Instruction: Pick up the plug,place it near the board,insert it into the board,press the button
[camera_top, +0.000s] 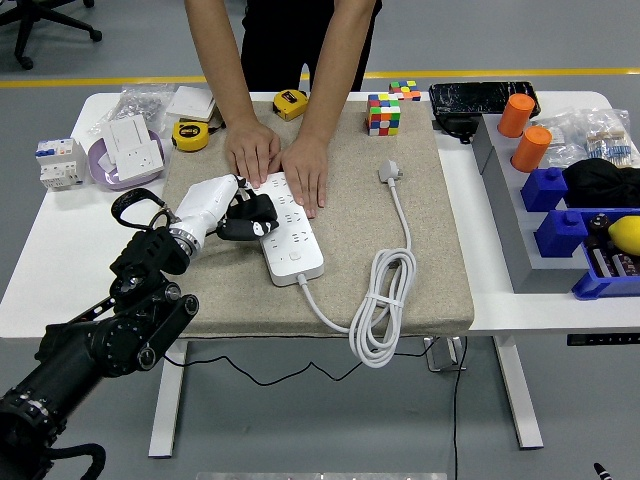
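— Where is your hand?

— My left hand (243, 214) lies over the left side of the tan mat (440, 270), reaching in from the near left. The white palm is up and the dark fingers (256, 206) point right, curled against the left long edge of the power strip (287, 231).

— Are they gripping anything?

— I cannot tell. The fingers bunch together at the strip's edge.

— And the board?

— The power strip is white and lies slanted on the mat, far end toward the left, near end toward the right, touching my fingertips. Its button sits near the near end, on the side away from my hand.

— The plug?

— The plug (389, 171) is grey-white and rests on the mat well to the right of my hand, beyond the strip. Its white cable (382, 305) runs toward the near edge, coils in a bundle, and loops back to the strip's near end.

— Anyone else at the table?

— A person stands at the far side, both hands (280, 160) pressed flat on the strip's far end, just beyond my fingers.
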